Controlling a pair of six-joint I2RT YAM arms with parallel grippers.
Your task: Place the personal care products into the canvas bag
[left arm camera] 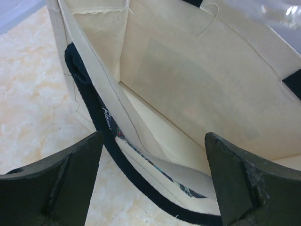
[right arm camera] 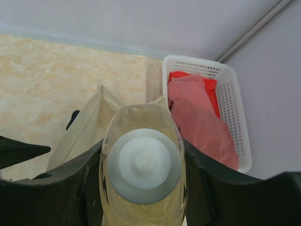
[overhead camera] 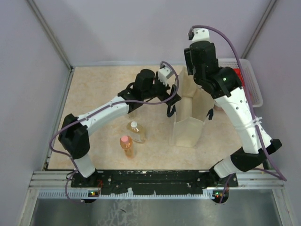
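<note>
The canvas bag [overhead camera: 188, 125] stands open right of centre; the left wrist view looks into its beige inside [left arm camera: 188, 80]. My left gripper [overhead camera: 171, 106] is open at the bag's left rim, its fingers either side of the dark strap [left arm camera: 109, 139], touching nothing [left arm camera: 153, 141]. My right gripper [overhead camera: 200, 59] is high above the bag's far end, shut on an amber bottle with a white cap [right arm camera: 143, 162]; the bag [right arm camera: 87, 129] shows below it. An amber bottle [overhead camera: 136, 132] and an orange bottle with a pink cap [overhead camera: 127, 146] stand on the table left of the bag. The cream bottle is not in view.
A white plastic basket [overhead camera: 250, 80] with red cloth [right arm camera: 200, 120] stands at the back right, close to the bag [right arm camera: 230, 89]. Grey walls close the table on three sides. The right arm's forearm crosses beside the bag's right side.
</note>
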